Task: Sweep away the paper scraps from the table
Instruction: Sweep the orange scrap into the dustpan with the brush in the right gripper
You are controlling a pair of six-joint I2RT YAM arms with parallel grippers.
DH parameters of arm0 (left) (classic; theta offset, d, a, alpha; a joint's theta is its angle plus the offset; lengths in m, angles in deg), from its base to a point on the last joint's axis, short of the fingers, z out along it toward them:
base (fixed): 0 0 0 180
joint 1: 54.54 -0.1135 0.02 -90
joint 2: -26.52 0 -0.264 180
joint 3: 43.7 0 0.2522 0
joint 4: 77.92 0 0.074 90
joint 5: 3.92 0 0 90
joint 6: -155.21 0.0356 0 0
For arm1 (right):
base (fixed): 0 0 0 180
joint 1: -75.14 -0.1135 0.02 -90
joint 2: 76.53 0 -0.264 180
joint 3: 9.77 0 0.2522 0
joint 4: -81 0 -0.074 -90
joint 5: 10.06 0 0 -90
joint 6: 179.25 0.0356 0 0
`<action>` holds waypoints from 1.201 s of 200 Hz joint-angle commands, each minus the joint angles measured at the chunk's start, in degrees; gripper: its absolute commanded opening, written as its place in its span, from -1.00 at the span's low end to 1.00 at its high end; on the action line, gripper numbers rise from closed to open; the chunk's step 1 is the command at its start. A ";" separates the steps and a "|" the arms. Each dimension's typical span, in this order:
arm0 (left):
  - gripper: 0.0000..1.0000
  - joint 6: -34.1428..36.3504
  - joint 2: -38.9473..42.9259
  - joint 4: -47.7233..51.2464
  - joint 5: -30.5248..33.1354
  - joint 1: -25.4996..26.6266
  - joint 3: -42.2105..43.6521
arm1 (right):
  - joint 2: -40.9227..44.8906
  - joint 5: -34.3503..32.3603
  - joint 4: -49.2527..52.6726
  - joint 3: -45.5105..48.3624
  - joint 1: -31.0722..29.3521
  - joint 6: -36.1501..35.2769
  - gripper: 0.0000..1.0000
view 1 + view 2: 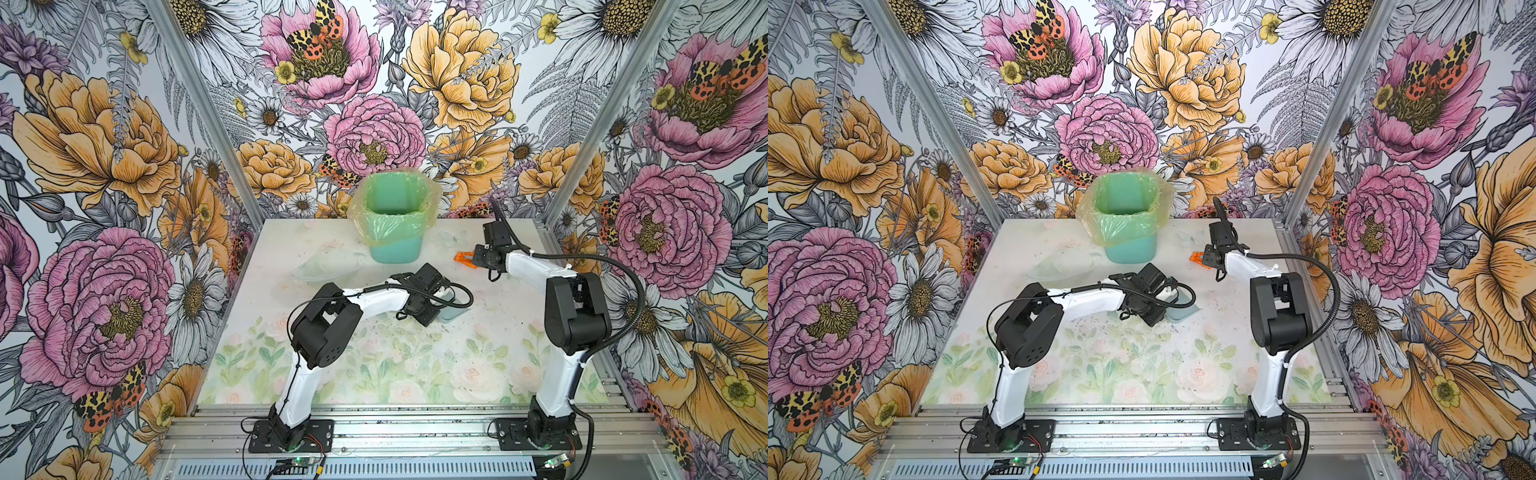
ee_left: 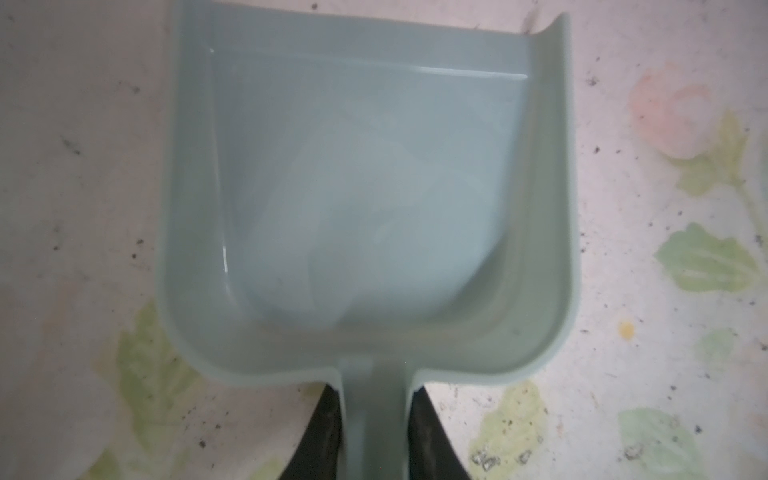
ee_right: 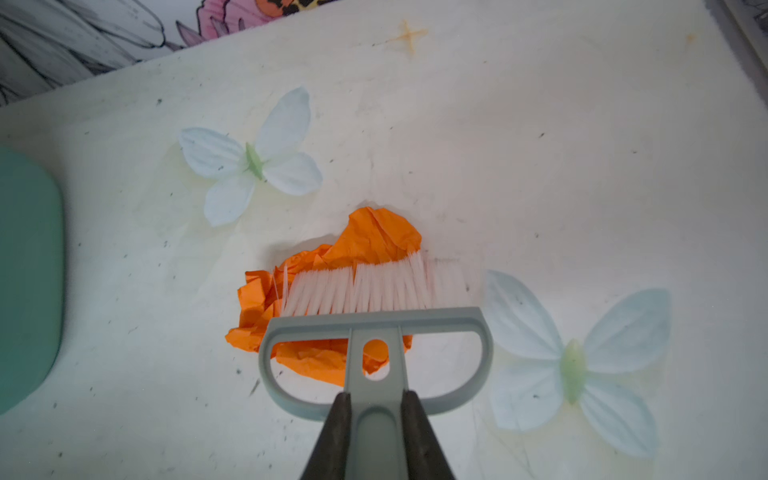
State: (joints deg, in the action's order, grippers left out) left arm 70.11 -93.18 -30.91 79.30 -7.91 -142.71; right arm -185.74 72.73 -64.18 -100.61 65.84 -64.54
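**Right arm.** The right pincer (image 3: 376, 401) is clamped on the handle of the brush (image 3: 374, 322), with both jaws pressed against the stem. The bristles (image 3: 365, 286) lie across an orange scrap (image 3: 376, 237), which sits directly ahead of this pincer. Part of the wad shows beyond the bristle tips, and part lies under the brush head on the pincer's side. The head's long axis runs crosswise to the handle and spans most of the wad. The bin (image 1: 395, 232) stands near, off to one side of the pincer.

**Left arm.** The left pincer (image 2: 374, 395) is likewise closed on the handle of the dustpan (image 2: 365, 187). The pan lies low over the tabletop (image 1: 415, 357), its mouth opening away from the pincer. Nothing lies inside it, only faint reflections show. No scrap shows ahead of that mouth.

**Governing relation.** The scrap lies well apart from the dustpan, and the right arm is much the nearer to it. The coming stroke probably has to draw the wad back toward the right pincer and then across to the pan's mouth. The bristles ride over the wad rather than behind it, so a pull may slip across the paper.
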 commanded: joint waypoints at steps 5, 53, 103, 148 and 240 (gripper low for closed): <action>-1.00 0.38 -0.97 0.38 1.20 -0.40 -1.56 | 5.67 4.08 4.06 4.98 -2.27 -0.27 -0.97; -1.00 -0.02 -1.00 0.57 1.01 -0.48 -1.41 | 13.43 6.09 7.95 13.99 -6.61 -0.39 -0.95; -1.00 -0.51 -1.75 0.65 0.46 -0.49 -2.02 | 17.95 6.24 9.99 21.69 -9.50 1.39 -0.97; -1.00 -0.44 -2.14 1.24 1.29 -0.47 -3.28 | 21.16 7.33 11.45 27.51 -11.82 2.62 -0.97; -1.00 -0.27 -2.67 2.07 1.81 -0.23 -4.68 | 40.37 1.01 10.80 27.69 -11.21 1.27 -0.97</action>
State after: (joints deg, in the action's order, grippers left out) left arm 70.07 -95.54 -28.42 79.71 -7.95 -146.49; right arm -149.20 79.01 -53.97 -70.82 53.75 -62.82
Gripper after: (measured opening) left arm 0.213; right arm 0.198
